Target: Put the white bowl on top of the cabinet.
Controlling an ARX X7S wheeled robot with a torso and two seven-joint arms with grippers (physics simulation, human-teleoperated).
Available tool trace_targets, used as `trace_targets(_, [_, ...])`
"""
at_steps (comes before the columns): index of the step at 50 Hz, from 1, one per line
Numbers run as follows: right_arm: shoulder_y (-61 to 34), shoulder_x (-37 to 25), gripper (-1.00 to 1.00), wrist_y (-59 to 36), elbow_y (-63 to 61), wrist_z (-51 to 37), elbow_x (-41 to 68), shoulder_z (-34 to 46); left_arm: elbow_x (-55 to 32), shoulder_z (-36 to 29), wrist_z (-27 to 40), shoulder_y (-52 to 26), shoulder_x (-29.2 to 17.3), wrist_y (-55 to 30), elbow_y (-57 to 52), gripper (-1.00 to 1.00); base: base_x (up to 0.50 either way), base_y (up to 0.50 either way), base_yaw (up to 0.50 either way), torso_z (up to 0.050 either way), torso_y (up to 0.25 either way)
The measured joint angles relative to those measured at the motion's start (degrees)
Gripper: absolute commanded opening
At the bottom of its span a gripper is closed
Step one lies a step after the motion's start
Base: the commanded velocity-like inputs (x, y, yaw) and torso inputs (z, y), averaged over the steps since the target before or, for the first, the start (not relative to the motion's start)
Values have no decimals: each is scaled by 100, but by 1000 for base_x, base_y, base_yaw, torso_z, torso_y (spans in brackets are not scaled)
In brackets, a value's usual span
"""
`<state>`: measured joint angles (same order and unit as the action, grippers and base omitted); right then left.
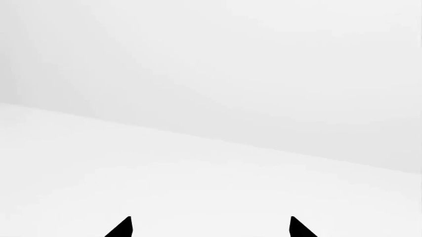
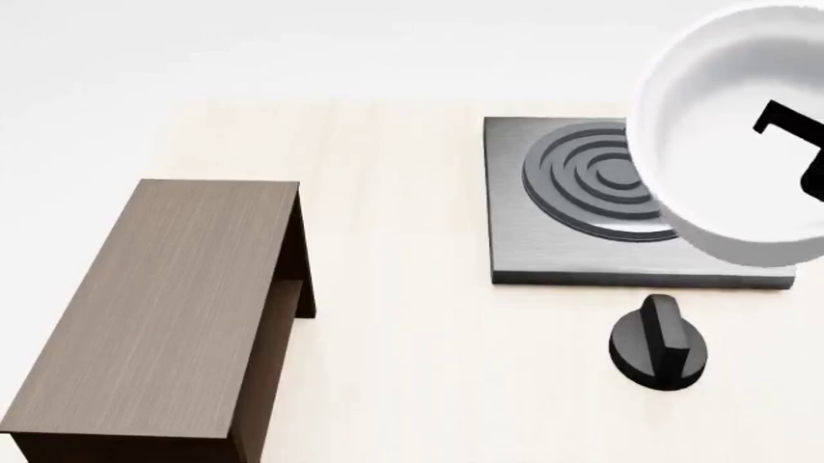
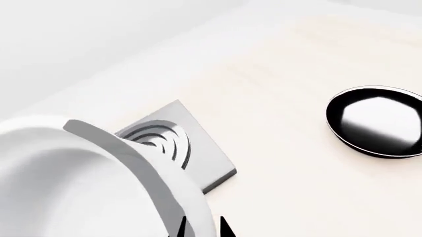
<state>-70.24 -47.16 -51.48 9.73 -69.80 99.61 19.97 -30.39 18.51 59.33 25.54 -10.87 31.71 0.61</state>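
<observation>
Three cameras up, only two of them sharing ground.

My head view looks steeply down on the cabinet (image 2: 168,309) and stove plate (image 2: 618,207). My right wrist view sits close behind its claw (image 3: 203,228), sharing that plate and the white bowl (image 3: 79,182). My left wrist view faces blank white beyond its claw (image 1: 211,228).

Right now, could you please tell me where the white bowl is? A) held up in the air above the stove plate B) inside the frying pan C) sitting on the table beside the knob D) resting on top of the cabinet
A: the white bowl hangs above the stove plate, its rim gripped by the right pincer.
</observation>
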Motion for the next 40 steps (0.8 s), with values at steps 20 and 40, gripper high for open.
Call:
trace_targets(20, [-1174, 893, -100, -358, 968, 652, -564, 752, -30, -5, -12, 6, -5, 24, 5, 100, 0, 0, 0, 0, 1])
trace_targets(40, [-1807, 1877, -100, -278, 2076, 1680, -1138, 1345, -78, -6, -31, 11, -2, 56, 24, 100, 0, 0, 0, 0, 1])
